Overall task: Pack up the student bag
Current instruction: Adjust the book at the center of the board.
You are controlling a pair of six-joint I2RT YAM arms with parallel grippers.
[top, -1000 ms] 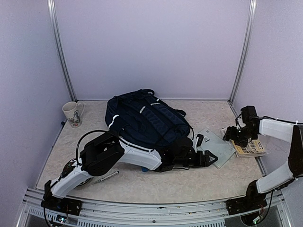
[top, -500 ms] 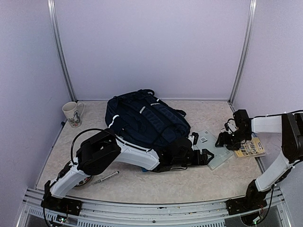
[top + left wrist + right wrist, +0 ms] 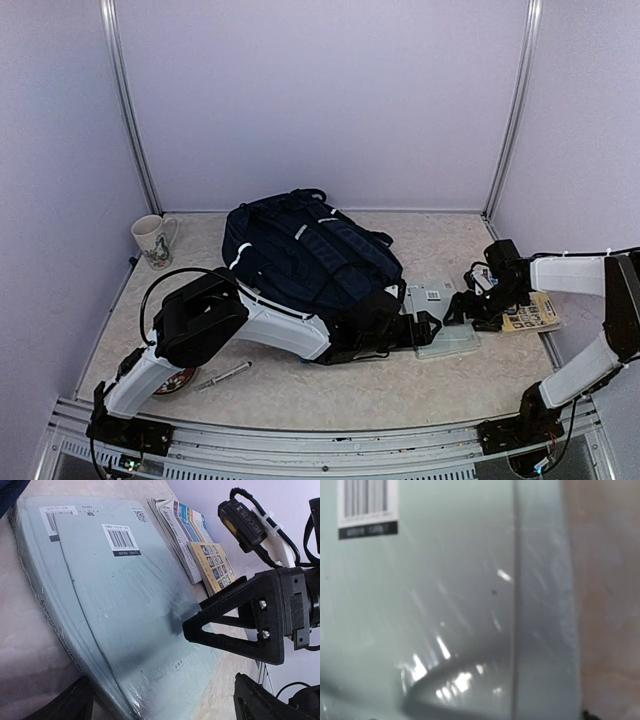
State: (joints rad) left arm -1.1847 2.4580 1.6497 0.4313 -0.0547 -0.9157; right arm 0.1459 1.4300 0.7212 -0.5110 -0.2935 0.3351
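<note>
Left fingers (image 3: 422, 328) spread wide, straddling near end of shrink-wrapped green pads (image 3: 125, 605); I see no grip. Right fingers (image 3: 220, 625) over pads' other side, one tip at wrap; open. Barcode labels (image 3: 120, 539) on pads, print unreadable. Booklet (image 3: 210, 565) just beside. Backpack (image 3: 305, 255) flat on bench (image 3: 400, 385) left of pads, long axis diagonal, handle end toward back wall; navy, white stripes.

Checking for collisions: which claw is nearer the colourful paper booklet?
Right. Right claw is beside the colourful paper booklet; left claw lies farther, across the pale plastic-wrapped packs.
</note>
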